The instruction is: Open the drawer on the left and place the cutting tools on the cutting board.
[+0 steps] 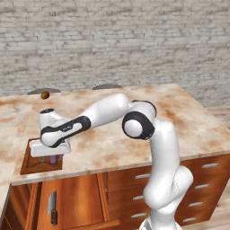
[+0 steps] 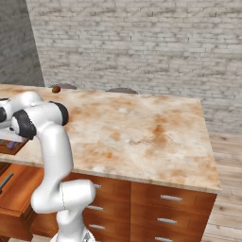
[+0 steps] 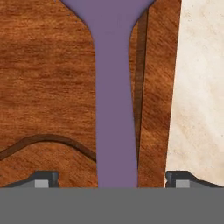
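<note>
Fingers (image 3: 112, 179) spread wide, both tips clear of the purple peeler (image 3: 113, 96) between them; nothing gripped. Peeler lies on the cutting board (image 1: 33, 165) at the tabletop's (image 1: 179, 121) left front corner. Judged step: first tool delivered, second pending. Knife (image 1: 53, 207), grey blade and dark handle, sits in the open drawer (image 1: 78, 202); next move calls for lifting off and reaching down to it. Board dark grained wood, grooved border; tabletop marbled beige; peeler smooth, T-shaped
</note>
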